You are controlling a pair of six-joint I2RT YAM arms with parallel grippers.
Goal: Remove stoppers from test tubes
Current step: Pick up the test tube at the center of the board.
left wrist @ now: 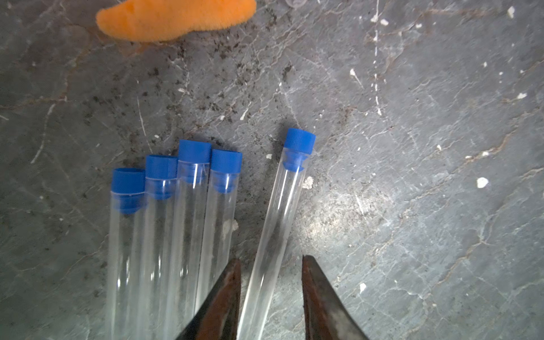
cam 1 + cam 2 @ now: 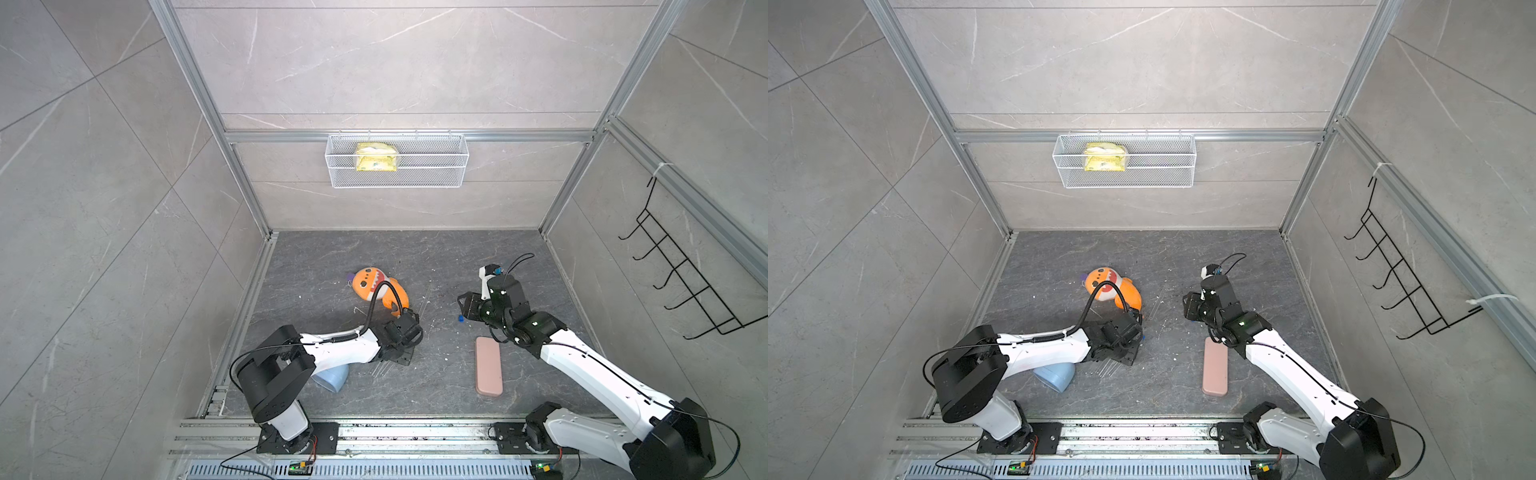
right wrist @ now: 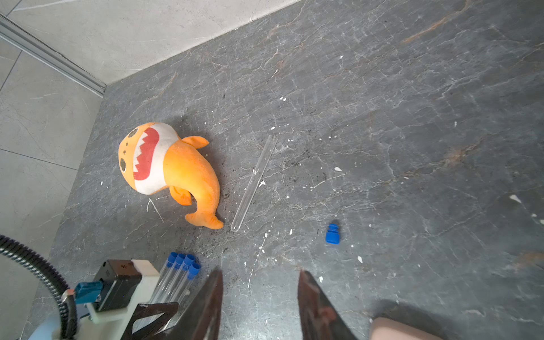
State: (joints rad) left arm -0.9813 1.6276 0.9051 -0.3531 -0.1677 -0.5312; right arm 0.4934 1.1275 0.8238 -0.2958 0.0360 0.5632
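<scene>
Tally: one stopper out, five left in

Farthest left, a light blue cup (image 2: 332,380) lies partly hidden under the left arm and plays no part in the job. Just right of it, the capped glassware lies flat on the dark stone floor (image 3: 412,117). The left wrist view shows four stoppered test tubes (image 1: 176,235) side by side and touching, each with a blue stopper (image 1: 194,151) seated in its mouth. A fifth tube (image 1: 276,223) lies just beside them, splayed a little off to the right, its own stopper (image 1: 299,141) also in place. The left gripper (image 1: 270,258) straddles this fifth tube partway along the glass, well back from the capped end. Its jaws stand parted, one on each side, with a gap showing at the right-hand jaw, so nothing is clamped. The capped ends point toward the far side, at the orange shark plush (image 3: 176,170).

Right of the plush lies a bare tube (image 3: 254,182) with no stopper in it. Farther right, apart from it, a loose blue stopper (image 3: 332,234) sits alone on the floor. The right gripper (image 3: 261,272) hangs above the floor near that stopper, jaws apart and empty. A pink case (image 2: 489,365) lies nearer, at the right.

By this count, one tube of six is finished and five remain. The step in hand looks like securing the fifth tube, so that the free right claw can pull its cap.
</scene>
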